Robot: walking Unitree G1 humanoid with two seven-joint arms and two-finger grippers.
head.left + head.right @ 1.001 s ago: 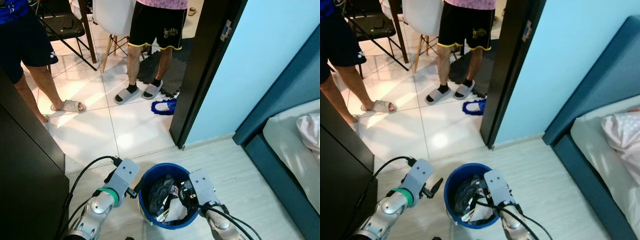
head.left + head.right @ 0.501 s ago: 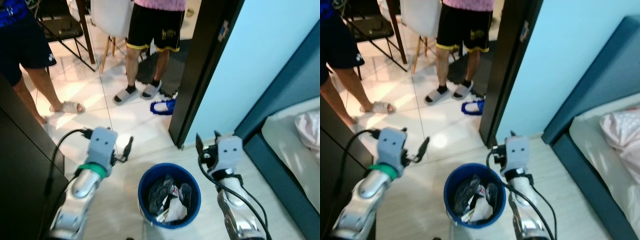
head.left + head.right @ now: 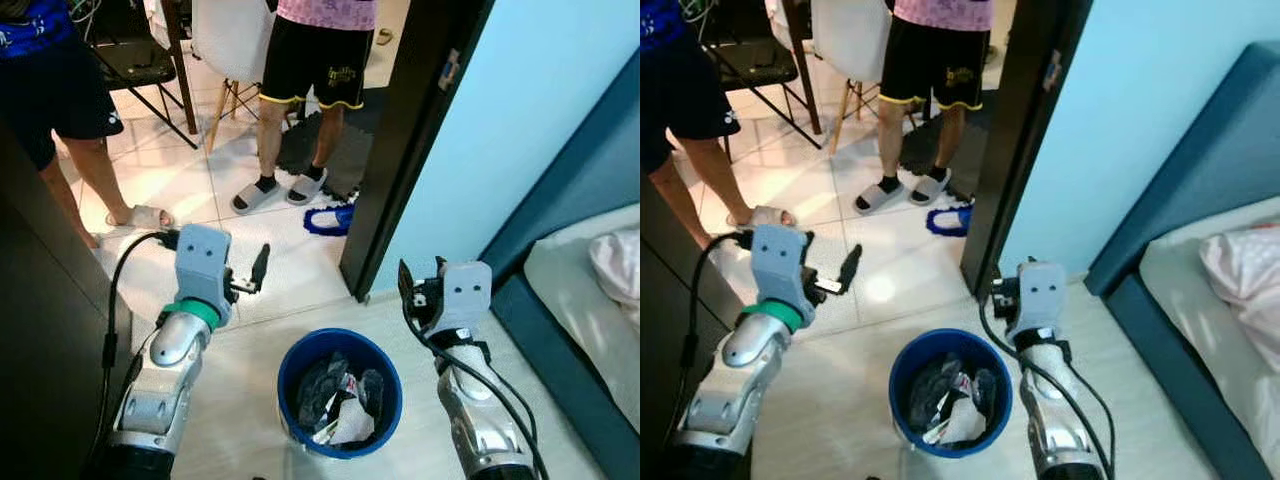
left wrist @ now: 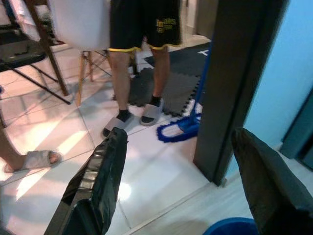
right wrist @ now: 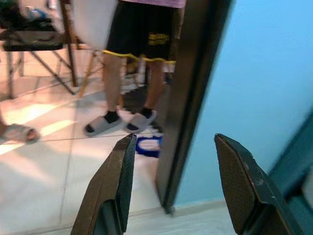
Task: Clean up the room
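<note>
In the left eye view the blue bin (image 3: 339, 392) sits at the bottom centre of the frame on the pale floor, stuffed with crumpled dark and white rubbish, between the raised left gripper (image 3: 252, 277) at centre left and the right gripper (image 3: 412, 290) at centre right. It looks like a light, rigid plastic tub with loose, soft contents, so I judge its firm rim the best place to take hold. In the left wrist view the left gripper's fingers (image 4: 100, 176) are spread wide on nothing, the bin's rim just peeking in at the lower right; in the right wrist view the right gripper's fingers (image 5: 120, 176) are likewise parted and empty.
</note>
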